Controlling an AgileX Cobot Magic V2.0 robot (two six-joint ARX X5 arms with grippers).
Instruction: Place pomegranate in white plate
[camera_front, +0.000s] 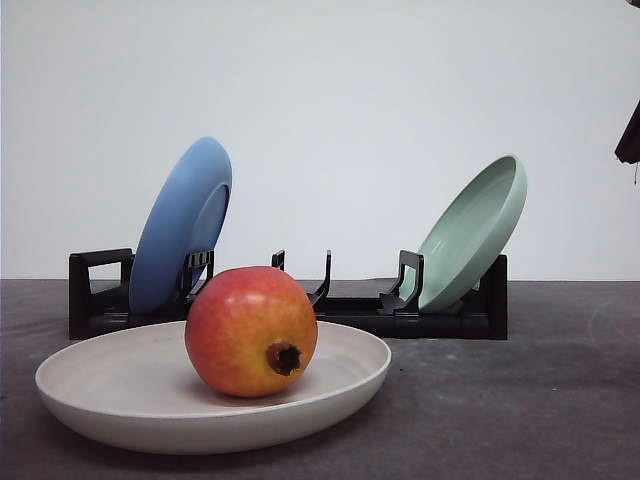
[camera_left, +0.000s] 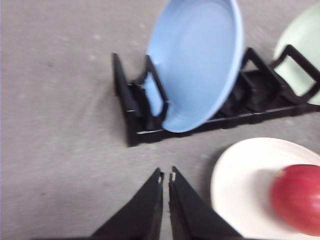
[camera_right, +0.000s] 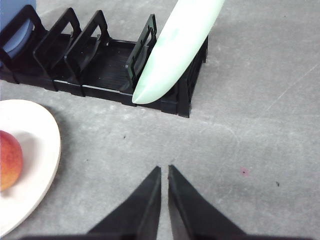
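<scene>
The white plate (camera_front: 120, 385) sits on the table (camera_front: 540, 400) with the pomegranate (camera_front: 251, 331) resting inside it, so the placing looks done. Both the left end effector (camera_left: 166, 176) and right end effector (camera_right: 164, 170) are pressed together, empty (next, probably just hold clear).

We see the pomegranate (camera_front: 251, 331) sitting in the white plate (camera_front: 100, 400), near and left of centre on the dark table (camera_front: 520, 410). Its dried crown stub faces us, slightly right. Behind it, further back, a black dish rack (camera_front: 440, 318) runs left to right. A blue plate (camera_front: 182, 224) leans in the rack's left end, a pale green plate (camera_front: 474, 231) leans in its right end; the middle slots hold nothing. White wall (camera_front: 350, 100) behind. At the top right edge we see a small dark object (camera_front: 629, 135), too cropped to identify.
</scene>
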